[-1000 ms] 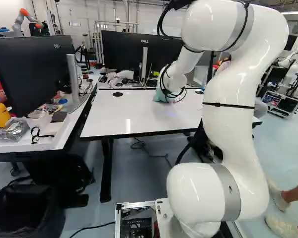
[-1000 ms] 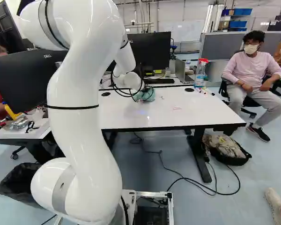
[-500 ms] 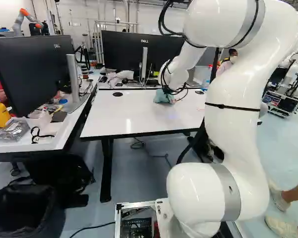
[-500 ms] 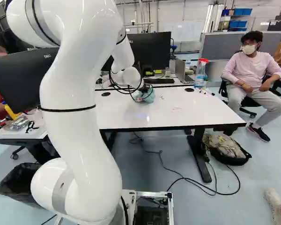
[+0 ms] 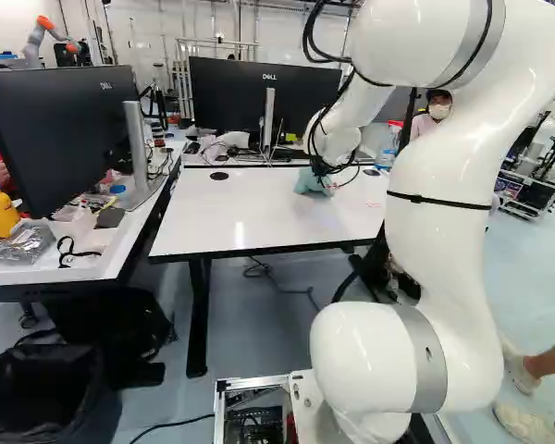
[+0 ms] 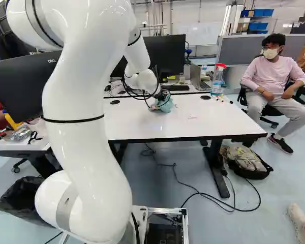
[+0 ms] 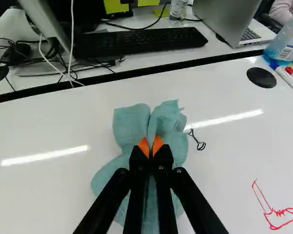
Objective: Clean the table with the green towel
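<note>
The crumpled blue-green cloth towel point(image 5: 308, 182) is sliding rightward in both base views. The glossy white jointed arm point(image 5: 439, 250) is moving with it.

glossy white tabletop point(image 7: 49, 126), soft rumpled green cloth towel point(image 7: 129, 127), smooth glossy white arm point(image 6: 81, 152)

Your arm point(image 5: 439, 240) arches up and reaches forward. Your gripper point(image 6: 163, 96) points downward, its orange pads point(image 7: 157, 145) drawn together (nearly touching, by the look of it).
</note>
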Tool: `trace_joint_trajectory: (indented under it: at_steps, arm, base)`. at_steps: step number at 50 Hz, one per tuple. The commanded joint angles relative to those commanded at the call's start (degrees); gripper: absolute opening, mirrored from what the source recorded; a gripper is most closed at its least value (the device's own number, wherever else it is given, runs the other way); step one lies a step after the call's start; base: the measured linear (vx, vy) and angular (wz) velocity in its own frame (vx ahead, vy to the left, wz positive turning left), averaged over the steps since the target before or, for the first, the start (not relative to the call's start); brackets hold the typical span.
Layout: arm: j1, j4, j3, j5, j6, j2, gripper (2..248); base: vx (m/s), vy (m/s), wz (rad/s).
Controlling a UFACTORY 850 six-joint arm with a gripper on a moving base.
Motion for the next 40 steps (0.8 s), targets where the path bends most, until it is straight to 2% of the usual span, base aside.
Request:
trace_joint_trajectory:
  at_steps: [40]
  arm:
    - [-5.2,0.0,-7.5,1.2,0.0,-5.9,29]
  base:
    - [0.0,0.0,0.0]
